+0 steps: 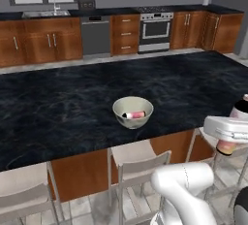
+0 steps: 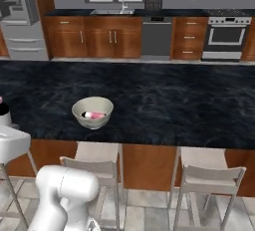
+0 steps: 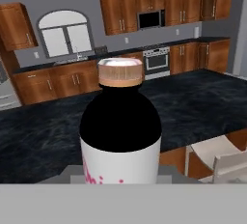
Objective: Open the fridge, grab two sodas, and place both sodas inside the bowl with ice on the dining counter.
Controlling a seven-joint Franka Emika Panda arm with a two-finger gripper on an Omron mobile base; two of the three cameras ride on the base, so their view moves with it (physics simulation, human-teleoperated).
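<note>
Gripper (image 1: 231, 134) sat at the right edge of the left base view, off the near edge of the dining counter (image 1: 72, 98) and above the stools. Jaws were narrowed partway and clamped on 1 soda bottle (image 3: 120, 131). In the hand view the bottle stood upright and close to the lens: tan cap with a pale top, black shoulder, white label with pink marks low down. In the left base view its dark neck rose above my white hand and a pinkish-orange end stuck out below it.

Bowl (image 1: 132, 111), cream with a grey rim, sat on the black veined counter top near the near edge, well apart from the held bottle. A 2nd soda (image 1: 134, 115) lay on its side inside the bowl, pink body, dark cap end toward the left in both base views. Ice in the bowl: could not tell.

Fridge (image 2: 20, 18), grey, stood at the far left of the right base view; whether its doors were open, I could not tell. At least 3 pale stools (image 2: 97, 163) were tucked under the counter's wooden base. Stove (image 1: 156, 29) and sink (image 1: 46, 12) lined the back wall.
</note>
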